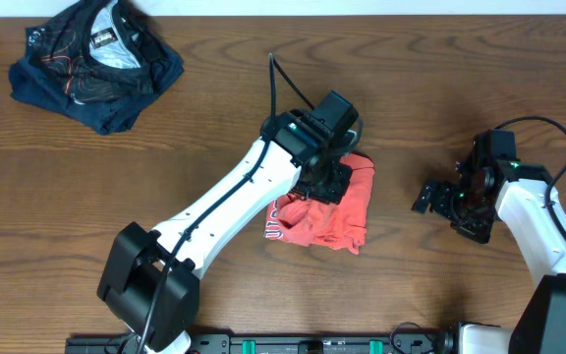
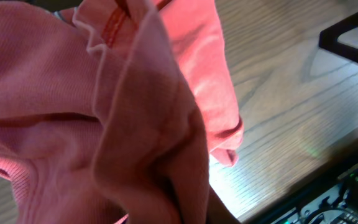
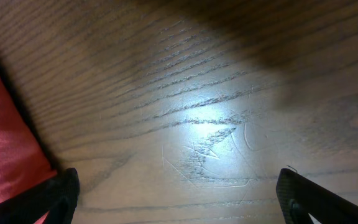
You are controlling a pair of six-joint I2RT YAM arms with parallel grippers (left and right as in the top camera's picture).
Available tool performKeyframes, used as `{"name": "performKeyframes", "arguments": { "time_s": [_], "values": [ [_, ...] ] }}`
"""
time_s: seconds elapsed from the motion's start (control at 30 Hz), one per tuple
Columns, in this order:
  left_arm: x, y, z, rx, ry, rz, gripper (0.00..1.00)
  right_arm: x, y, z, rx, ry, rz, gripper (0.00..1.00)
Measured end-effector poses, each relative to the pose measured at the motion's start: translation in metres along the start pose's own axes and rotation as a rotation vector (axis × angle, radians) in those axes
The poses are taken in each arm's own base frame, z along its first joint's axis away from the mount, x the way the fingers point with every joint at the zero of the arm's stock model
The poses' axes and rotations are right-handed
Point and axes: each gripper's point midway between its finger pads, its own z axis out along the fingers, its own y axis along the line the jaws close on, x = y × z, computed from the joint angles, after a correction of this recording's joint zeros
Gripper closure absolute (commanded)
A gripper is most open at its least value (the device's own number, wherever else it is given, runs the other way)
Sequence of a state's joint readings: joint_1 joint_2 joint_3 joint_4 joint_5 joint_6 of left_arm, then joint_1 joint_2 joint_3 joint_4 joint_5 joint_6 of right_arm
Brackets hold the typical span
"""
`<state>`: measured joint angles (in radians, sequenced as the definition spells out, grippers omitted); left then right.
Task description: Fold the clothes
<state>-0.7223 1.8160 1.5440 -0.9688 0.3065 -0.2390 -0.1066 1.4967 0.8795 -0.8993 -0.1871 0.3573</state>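
A red garment [image 1: 327,216] lies crumpled on the wooden table at the centre. My left gripper [image 1: 324,177] is raised above the table and is shut on the cloth. In the left wrist view the red fabric [image 2: 104,124] fills the left and middle of the frame, bunched in a raised fold, and hides my fingers. My right gripper [image 1: 438,197] is open and empty, low over bare wood to the right of the garment. In the right wrist view its fingertips [image 3: 179,193] are spread wide and an edge of the red garment [image 3: 5,149] shows at the left.
A dark navy pile of clothes [image 1: 96,61] lies at the back left of the table [image 1: 460,79]. The rig's black base [image 1: 312,342] runs along the front edge.
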Motion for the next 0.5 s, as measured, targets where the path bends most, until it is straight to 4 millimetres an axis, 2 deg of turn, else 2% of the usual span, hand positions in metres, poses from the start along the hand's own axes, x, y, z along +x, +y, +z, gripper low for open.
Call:
{"name": "performKeyframes", "arguments": {
  "time_s": [0.27, 0.4, 0.43, 0.5],
  "values": [
    [-0.02, -0.007, 0.0, 0.025, -0.079, 0.021, 0.84, 0.002, 0.002, 0.0, -0.014, 0.01, 0.001, 0.01],
    [-0.023, -0.006, 0.009, 0.024, -0.075, 0.02, 0.84, 0.003, 0.004, 0.0, -0.021, 0.013, 0.001, 0.01],
    [-0.023, -0.004, 0.013, 0.021, -0.065, 0.017, 0.83, 0.003, 0.004, 0.0, -0.022, 0.013, 0.001, 0.01],
    [-0.022, -0.002, 0.022, 0.015, -0.045, 0.015, 0.74, 0.003, 0.004, 0.0, -0.023, 0.013, 0.001, 0.01]
  ]
}}
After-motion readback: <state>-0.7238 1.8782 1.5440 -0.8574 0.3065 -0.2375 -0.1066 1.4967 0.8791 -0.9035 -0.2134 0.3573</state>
